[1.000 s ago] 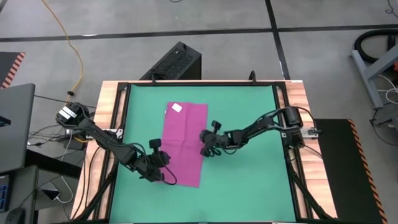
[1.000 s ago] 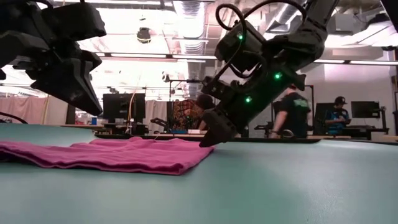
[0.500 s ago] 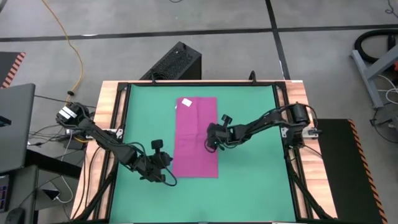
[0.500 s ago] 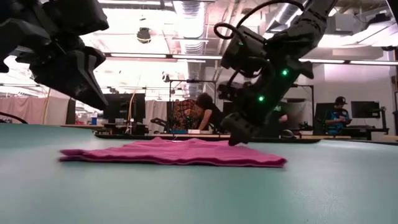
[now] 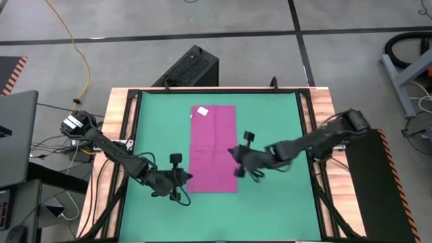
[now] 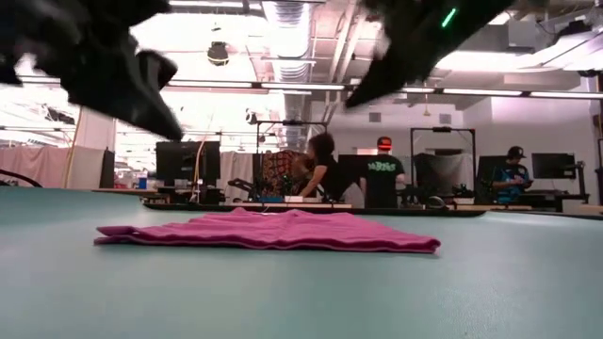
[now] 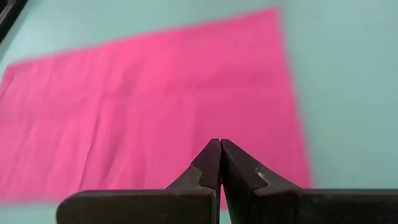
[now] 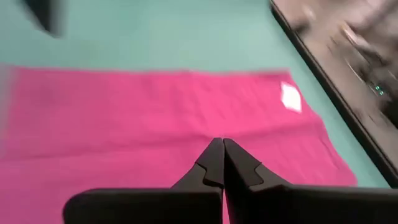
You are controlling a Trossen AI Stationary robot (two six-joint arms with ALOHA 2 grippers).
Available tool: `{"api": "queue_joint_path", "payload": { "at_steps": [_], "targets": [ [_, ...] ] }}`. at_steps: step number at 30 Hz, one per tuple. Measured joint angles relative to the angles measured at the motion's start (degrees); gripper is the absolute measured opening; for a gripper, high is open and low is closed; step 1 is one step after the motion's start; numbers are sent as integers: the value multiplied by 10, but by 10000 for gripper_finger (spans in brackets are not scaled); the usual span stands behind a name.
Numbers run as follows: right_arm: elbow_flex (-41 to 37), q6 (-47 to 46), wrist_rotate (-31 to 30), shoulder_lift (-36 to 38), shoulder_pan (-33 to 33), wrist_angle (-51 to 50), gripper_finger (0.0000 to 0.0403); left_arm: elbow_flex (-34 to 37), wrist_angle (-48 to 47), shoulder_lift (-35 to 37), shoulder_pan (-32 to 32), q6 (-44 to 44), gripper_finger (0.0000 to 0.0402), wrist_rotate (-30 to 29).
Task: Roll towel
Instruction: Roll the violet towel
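The magenta-pink towel (image 5: pixel 214 145) lies spread flat on the green mat (image 5: pixel 277 135). Its long sides run from near to far, and its white tag (image 5: pixel 201 111) is at the far left corner. It also shows in the low view (image 6: pixel 273 231). My left gripper (image 5: pixel 186 178) is shut and hangs above the towel's near left corner; it also shows in its own wrist view (image 7: pixel 220 143). My right gripper (image 5: pixel 234 156) is shut and hangs above the towel's right edge; its wrist view (image 8: pixel 219 142) also shows the tag (image 8: pixel 290 98). In the low view both grippers are clear above the cloth.
The mat is framed by a black rail and a wooden table border (image 5: pixel 120 121). A black box (image 5: pixel 189 67) stands on the floor past the far edge. Bare mat lies left and right of the towel. People (image 6: pixel 325 169) stand in the room beyond.
With my right gripper on it, the towel has slid toward the table's right edge and turned from slanted to square with the mat. My right gripper has then risen off it. My left gripper has risen a little.
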State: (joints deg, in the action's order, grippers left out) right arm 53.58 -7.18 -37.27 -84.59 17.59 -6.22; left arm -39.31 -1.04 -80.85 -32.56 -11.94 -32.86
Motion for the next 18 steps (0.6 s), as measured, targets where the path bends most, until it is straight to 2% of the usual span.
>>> {"api": "queue_joint_path", "payload": {
  "at_steps": [4,10,15,18],
  "targets": [
    [-6,1,-2,70,69,-11,18,0,25,35,-2,62,0,53],
    [-28,-17,-17,137,150,-53,20,19,7,127,-6,90,0,55],
    [-91,-73,-63,151,196,-32,21,100,44,198,-12,74,0,55],
    [-133,-109,-59,136,200,34,22,151,90,220,-12,28,0,57]
  ]
}}
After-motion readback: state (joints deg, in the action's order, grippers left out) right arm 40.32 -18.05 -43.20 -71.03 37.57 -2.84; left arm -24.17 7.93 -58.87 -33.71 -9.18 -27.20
